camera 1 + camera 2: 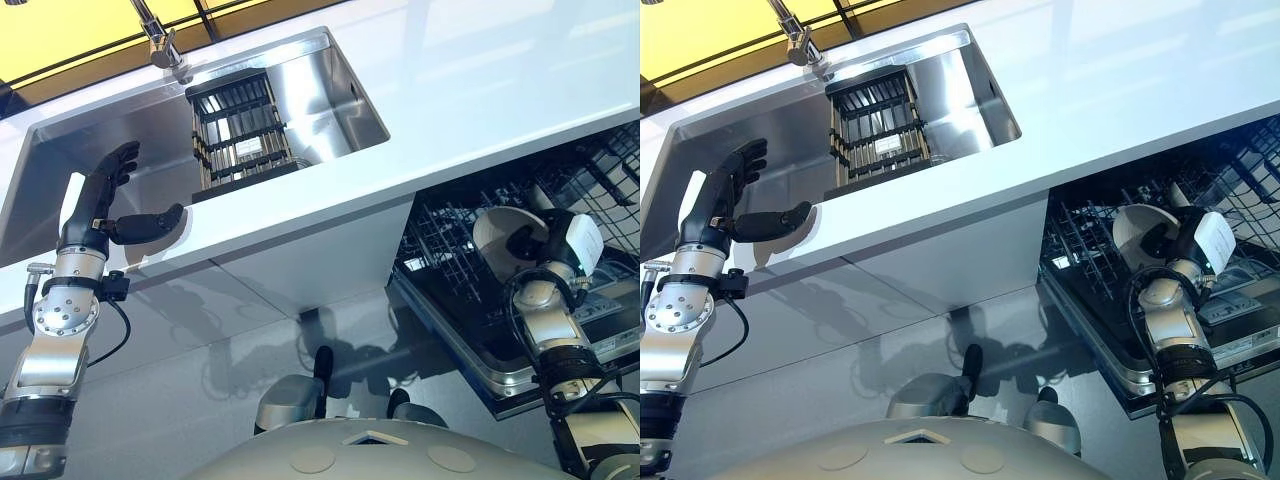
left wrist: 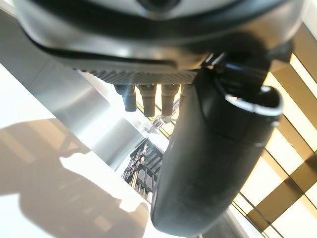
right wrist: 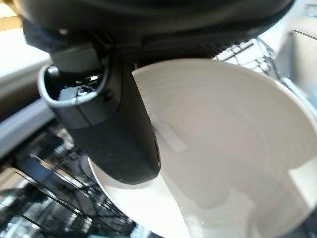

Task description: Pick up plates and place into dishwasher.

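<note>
My right hand (image 1: 545,245) carries a white plate (image 1: 500,232) over the pulled-out dishwasher rack (image 1: 450,235), below the edge of the white counter (image 1: 480,100). The step in hand, as I judge it, is seating this plate between the rack's wires: I should keep the plate on edge, line its rim up with a free slot, lower it until the wires take its weight, and only then loosen my thumb, since an early release could let it tip against the rack. In the right wrist view my thumb (image 3: 116,124) lies pressed across the plate's inner face (image 3: 223,148), pinching it; the fingers behind the plate are hidden. My left hand (image 1: 110,205) hangs idle over the steel sink (image 1: 330,90), fingers straight and spread, thumb out to the side, holding nothing and touching nothing that I can make out. A dark drying rack (image 1: 240,130) stands in the sink beneath the tap (image 1: 160,40).
</note>
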`<state>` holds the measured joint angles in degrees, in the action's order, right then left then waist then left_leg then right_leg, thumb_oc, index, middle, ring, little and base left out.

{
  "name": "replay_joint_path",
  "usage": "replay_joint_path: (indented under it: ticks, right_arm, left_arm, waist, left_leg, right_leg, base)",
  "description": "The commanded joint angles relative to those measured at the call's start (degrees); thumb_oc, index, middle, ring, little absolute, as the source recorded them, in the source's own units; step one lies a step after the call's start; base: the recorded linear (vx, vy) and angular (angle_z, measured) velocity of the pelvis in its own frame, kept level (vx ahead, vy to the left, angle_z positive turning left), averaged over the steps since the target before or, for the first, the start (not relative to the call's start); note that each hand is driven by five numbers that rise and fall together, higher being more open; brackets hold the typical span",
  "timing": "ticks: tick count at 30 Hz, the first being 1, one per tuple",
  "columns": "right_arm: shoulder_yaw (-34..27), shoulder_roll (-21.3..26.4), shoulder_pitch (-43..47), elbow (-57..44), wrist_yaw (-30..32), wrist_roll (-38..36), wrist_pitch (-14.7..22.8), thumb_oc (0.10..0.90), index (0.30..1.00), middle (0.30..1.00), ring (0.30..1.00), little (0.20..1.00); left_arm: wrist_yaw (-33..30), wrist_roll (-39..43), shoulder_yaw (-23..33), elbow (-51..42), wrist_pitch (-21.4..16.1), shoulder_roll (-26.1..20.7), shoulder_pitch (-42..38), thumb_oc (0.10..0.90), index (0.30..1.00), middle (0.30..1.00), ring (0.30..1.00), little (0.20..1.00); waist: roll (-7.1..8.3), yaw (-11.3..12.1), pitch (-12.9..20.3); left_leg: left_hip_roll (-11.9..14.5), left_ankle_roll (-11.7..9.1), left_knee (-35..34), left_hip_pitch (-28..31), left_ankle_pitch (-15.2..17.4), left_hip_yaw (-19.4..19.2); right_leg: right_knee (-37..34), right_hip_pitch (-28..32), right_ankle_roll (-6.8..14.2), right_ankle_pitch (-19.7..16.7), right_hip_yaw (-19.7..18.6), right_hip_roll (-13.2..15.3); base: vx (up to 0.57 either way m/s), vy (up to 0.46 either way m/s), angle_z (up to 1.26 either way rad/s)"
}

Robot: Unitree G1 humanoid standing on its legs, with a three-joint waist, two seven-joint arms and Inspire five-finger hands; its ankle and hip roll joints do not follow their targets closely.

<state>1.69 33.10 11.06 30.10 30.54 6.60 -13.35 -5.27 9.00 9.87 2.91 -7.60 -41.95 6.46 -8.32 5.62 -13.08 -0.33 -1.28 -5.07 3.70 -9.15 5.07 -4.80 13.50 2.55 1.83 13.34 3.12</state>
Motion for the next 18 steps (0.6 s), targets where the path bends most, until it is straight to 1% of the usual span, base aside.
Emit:
replay_joint_path:
  ticks: [1,2,5,6,8,11,18]
  right_arm:
    - [3.4,-0.7,3.6,-8.0,1.8,-4.3,7.6,0.800,0.900,0.900,0.900,0.900]
    - [2.8,-1.0,3.2,-8.9,2.8,-4.6,9.4,0.800,0.900,0.900,0.900,0.900]
    - [-0.8,-2.8,1.4,-15.3,3.8,-7.6,12.9,0.800,0.900,0.900,0.900,0.900]
    - [-1.4,-3.2,0.9,-16.4,3.6,-7.9,13.3,0.800,0.900,0.900,0.900,0.900]
    - [-3.0,-3.5,-0.2,-18.1,1.8,-9.9,13.6,0.800,0.900,0.900,0.900,0.900]
    - [-4.7,-3.7,-1.3,-19.8,0.4,-10.6,14.4,0.800,0.900,0.900,0.900,0.900]
    - [-5.8,-4.3,-2.3,-21.6,1.5,-9.2,14.6,0.800,0.900,0.900,0.900,0.900]
  left_arm:
    - [-1.9,0.7,6.7,-2.7,-4.3,-2.0,-3.4,0.800,0.900,0.900,0.900,0.900]
    - [-1.8,0.8,6.7,-2.5,-4.6,-1.9,-3.3,0.800,0.900,0.900,0.900,0.900]
    - [-2.0,0.6,7.5,-2.0,-5.6,-1.3,-2.2,0.800,0.900,0.900,0.900,0.900]
    - [-2.2,0.5,7.7,-2.0,-5.8,-1.1,-1.8,0.800,0.900,0.900,0.900,0.900]
    - [-2.2,0.5,8.4,-2.1,-5.9,-0.7,-1.4,0.800,0.900,0.900,0.900,0.900]
    - [-1.6,1.1,9.3,-2.0,-5.6,-0.7,-1.2,0.800,0.900,0.900,0.900,0.900]
    - [-1.0,0.3,8.9,-1.2,-5.2,-0.3,-2.2,0.800,0.900,0.900,0.900,0.900]
  waist:
    - [1.98,-0.1,2.3]
    - [2.03,-0.2,2.4]
    - [2.26,-0.8,2.8]
    - [2.32,-1.0,2.9]
    - [2.58,-1.3,3.3]
    - [3.03,-1.7,3.9]
    - [3.96,-2.3,4.9]
  left_leg:
    - [-1.5,-0.8,5.4,-0.8,6.3,-2.8]
    - [-1.5,-0.7,5.3,-0.7,6.4,-2.9]
    - [-1.6,-0.3,4.7,-0.2,6.8,-3.1]
    - [-1.7,-0.1,4.6,0.0,6.9,-3.1]
    - [-1.8,0.0,4.1,0.4,7.0,-3.4]
    - [-1.9,0.3,3.6,1.0,7.2,-3.8]
    - [-2.0,0.9,2.8,2.2,7.8,-4.7]
  right_leg:
    - [12.1,-7.9,-2.3,4.2,-1.6,-0.6]
    - [12.0,-7.9,-2.2,4.2,-1.7,-0.6]
    - [11.6,-8.0,-1.9,4.1,-2.2,-0.9]
    - [11.5,-8.0,-1.9,4.2,-2.4,-0.9]
    - [11.1,-7.9,-1.7,4.0,-2.6,-1.0]
    - [10.5,-7.6,-1.5,3.9,-2.9,-1.1]
    - [9.1,-6.9,-1.1,3.4,-3.5,-1.4]
  base:
    - [0.00,0.000,0.00]
    - [0.00,0.000,0.00]
    - [0.00,0.000,0.00]
    - [0.00,0.000,0.00]
    - [-0.01,0.025,-0.04]
    - [0.00,0.007,-0.01]
    - [0.00,0.005,-0.04]
